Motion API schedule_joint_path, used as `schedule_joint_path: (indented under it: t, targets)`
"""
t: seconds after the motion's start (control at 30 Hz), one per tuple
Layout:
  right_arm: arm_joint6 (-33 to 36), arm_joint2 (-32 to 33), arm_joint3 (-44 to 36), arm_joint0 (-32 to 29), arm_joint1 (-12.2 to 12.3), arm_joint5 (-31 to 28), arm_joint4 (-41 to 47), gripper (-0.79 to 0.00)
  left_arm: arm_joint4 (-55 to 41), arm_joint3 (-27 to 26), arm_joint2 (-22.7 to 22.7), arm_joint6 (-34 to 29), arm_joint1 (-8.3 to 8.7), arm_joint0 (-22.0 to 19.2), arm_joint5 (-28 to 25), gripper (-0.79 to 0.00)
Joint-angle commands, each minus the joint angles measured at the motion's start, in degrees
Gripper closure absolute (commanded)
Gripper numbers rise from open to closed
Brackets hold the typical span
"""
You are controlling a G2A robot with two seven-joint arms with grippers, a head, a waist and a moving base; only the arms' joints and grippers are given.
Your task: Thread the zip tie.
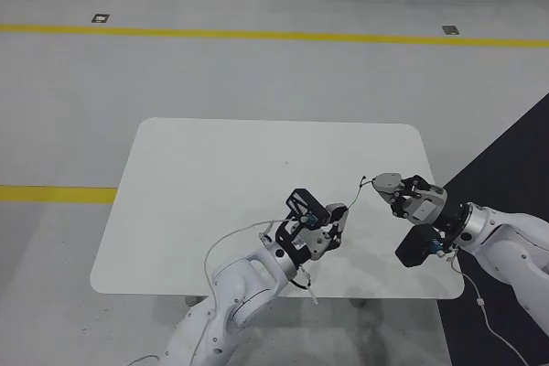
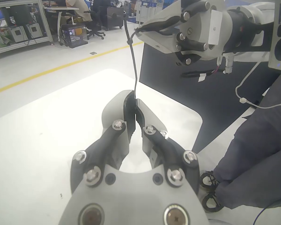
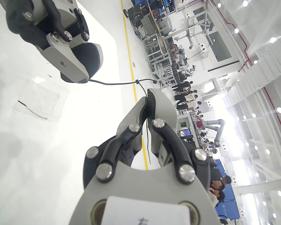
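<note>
A thin black zip tie is held in the air between my two grippers, above the right part of the white table. My left gripper is shut on one end of it. From there the strap runs to a small junction, and a short stub sticks out beyond it. A second strand leaves the junction and goes into my right gripper, which is shut on it, with the loose tail trailing back between the fingers. The grippers stand close together, tip towards tip.
A clear plastic tray lies on the table beyond the left gripper, with another black zip tie in it. The table's right edge borders a dark floor panel. The table's left and far parts are bare.
</note>
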Motion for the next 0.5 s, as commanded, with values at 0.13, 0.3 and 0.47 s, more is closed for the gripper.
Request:
schedule_joint_path:
  t: [0.13,0.3,0.47]
  targets:
    - [0.0,0.0,0.0,0.0,0.0,0.0,0.0,0.0,-0.5,0.8,-0.5,0.6,0.14,0.0,-0.4,0.0]
    - [0.0,0.0,0.0,0.0,0.0,0.0,0.0,0.0,-3.7,2.3,-1.2,1.2,0.1,-0.3,-0.8,0.0]
    - [0.0,0.0,0.0,0.0,0.0,0.0,0.0,0.0,-3.8,2.9,-1.3,1.3,0.21,-0.1,-0.9,0.0]
